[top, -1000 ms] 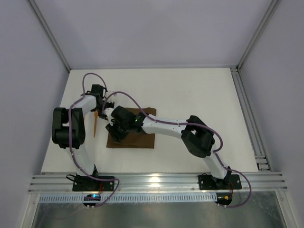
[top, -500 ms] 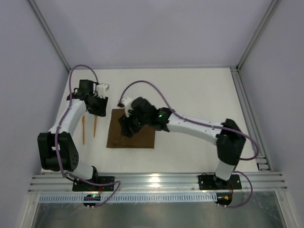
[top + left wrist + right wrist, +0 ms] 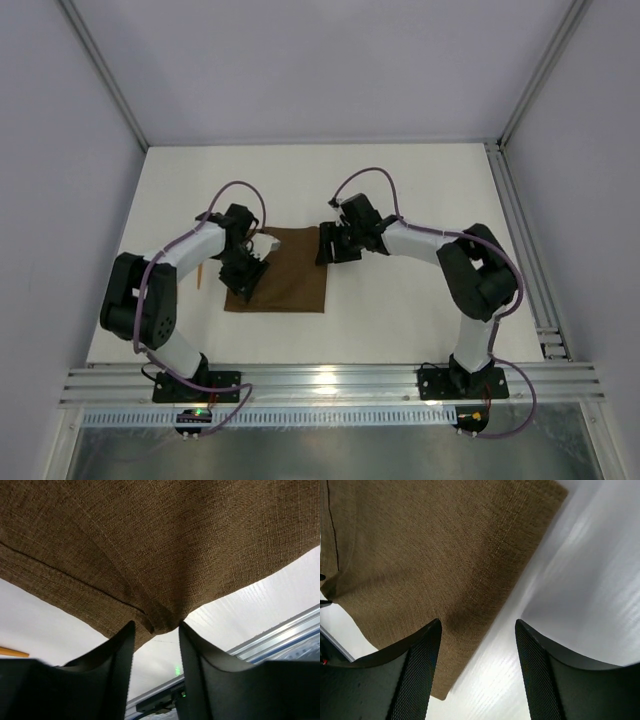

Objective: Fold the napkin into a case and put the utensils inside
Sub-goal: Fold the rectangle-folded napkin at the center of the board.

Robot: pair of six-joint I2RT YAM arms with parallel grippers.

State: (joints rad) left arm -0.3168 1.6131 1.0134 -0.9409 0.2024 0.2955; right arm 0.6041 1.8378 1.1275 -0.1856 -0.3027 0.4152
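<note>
The dark brown napkin [image 3: 288,278] lies flat on the white table between the two arms. My left gripper [image 3: 246,277] is at its left edge. In the left wrist view the jaws stand open, and a puckered point of the napkin [image 3: 165,545] sits between the left gripper's [image 3: 156,625] fingertips. My right gripper [image 3: 327,247] is at the napkin's upper right edge, open. In the right wrist view it [image 3: 479,622] straddles that edge, one finger over the napkin [image 3: 430,555] and one over bare table. One thin orange utensil [image 3: 200,273] shows left of the napkin, and its tip [image 3: 12,652] appears in the left wrist view.
An aluminium rail [image 3: 320,380] runs along the near table edge and shows too in the left wrist view [image 3: 280,640]. Another rail [image 3: 525,250] lines the right side. White walls close the table at the left, back and right.
The left gripper came from the utensils at the far left onto the napkin's left edge. The right gripper moved from the napkin's left part to its upper right edge. Both jaws widened.
</note>
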